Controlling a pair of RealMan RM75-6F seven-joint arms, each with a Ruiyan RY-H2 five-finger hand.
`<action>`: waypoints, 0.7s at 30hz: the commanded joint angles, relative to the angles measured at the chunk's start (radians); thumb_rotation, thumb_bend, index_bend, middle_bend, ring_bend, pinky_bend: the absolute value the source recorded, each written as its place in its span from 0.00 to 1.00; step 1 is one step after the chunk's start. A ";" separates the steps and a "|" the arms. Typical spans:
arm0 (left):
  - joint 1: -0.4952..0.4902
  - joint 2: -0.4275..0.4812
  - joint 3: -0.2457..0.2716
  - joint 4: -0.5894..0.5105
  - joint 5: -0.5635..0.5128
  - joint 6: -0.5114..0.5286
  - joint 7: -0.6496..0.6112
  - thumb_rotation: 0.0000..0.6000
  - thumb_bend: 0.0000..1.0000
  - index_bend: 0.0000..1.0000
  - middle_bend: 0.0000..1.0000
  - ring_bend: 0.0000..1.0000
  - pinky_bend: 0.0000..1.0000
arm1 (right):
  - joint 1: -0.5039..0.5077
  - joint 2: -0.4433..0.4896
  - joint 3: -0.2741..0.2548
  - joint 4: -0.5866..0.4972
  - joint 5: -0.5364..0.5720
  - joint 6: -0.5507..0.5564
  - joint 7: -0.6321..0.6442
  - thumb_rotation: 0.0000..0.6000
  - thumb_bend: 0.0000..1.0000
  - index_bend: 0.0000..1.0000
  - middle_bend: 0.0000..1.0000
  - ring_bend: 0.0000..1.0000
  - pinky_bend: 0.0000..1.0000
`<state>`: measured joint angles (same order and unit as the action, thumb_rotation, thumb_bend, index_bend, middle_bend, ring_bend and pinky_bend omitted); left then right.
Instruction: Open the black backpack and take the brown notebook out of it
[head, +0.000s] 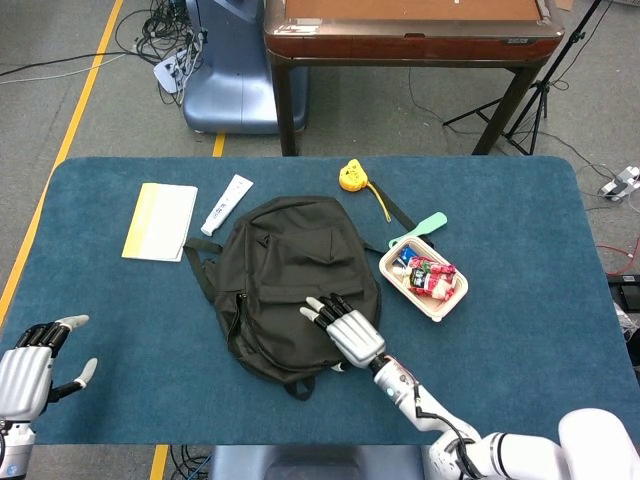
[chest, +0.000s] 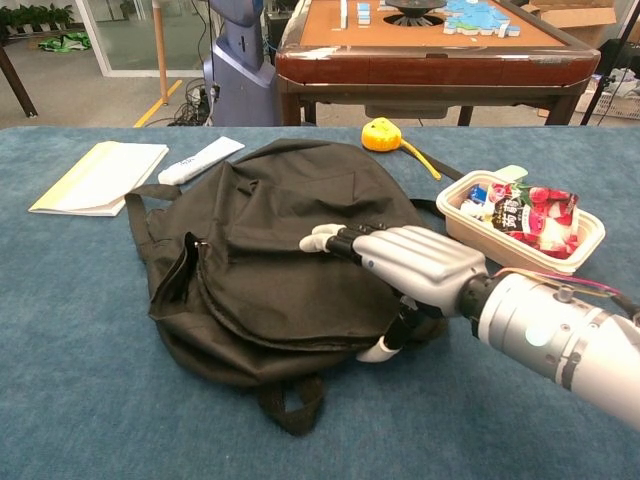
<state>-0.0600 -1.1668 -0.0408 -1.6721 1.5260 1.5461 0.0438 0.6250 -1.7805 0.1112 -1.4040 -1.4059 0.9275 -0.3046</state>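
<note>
The black backpack (head: 295, 285) lies flat in the middle of the blue table (head: 520, 250), its carry loop pointing toward the near edge and one shoulder strap toward the far left and the other toward the far right. The side zipper shows only a narrow slit, and the brown notebook cannot be seen anywhere; if it is inside, the fabric hides it. The right hand (head: 345, 331) rests palm down on the lower right part of the backpack, fingers stretched out flat and slightly apart across the fabric, the thumb tucked down against the bag's edge near the table; it holds nothing. The left hand (head: 30, 370) sits at the near left corner of the table, well apart from the bag, fingers spread and empty. Beyond the backpack's far left corner lie a pale yellow booklet (head: 160, 221) and, just beside it, a white tube (head: 227, 204). To the right of the bag stands a shallow white tray (head: 445, 300) with red snack packets in it, a mint-green handle (head: 420, 229) just behind it, and a yellow tape measure (head: 350, 177) farther back.
</note>
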 joint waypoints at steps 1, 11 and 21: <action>-0.001 -0.001 0.000 0.001 0.000 -0.001 0.001 1.00 0.27 0.25 0.28 0.26 0.20 | -0.001 0.026 -0.003 -0.026 0.013 -0.001 -0.008 1.00 0.11 0.00 0.00 0.00 0.00; -0.003 -0.004 -0.001 0.006 -0.004 -0.008 0.000 1.00 0.27 0.25 0.28 0.26 0.20 | -0.001 0.105 -0.010 -0.121 0.060 -0.007 -0.038 1.00 0.11 0.00 0.00 0.00 0.00; 0.000 -0.004 -0.002 0.011 -0.007 -0.005 -0.005 1.00 0.27 0.25 0.28 0.26 0.20 | 0.023 0.143 0.008 -0.179 0.113 -0.028 -0.050 1.00 0.11 0.00 0.02 0.00 0.00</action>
<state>-0.0600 -1.1712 -0.0423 -1.6614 1.5192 1.5410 0.0393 0.6436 -1.6429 0.1170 -1.5756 -1.2990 0.9040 -0.3524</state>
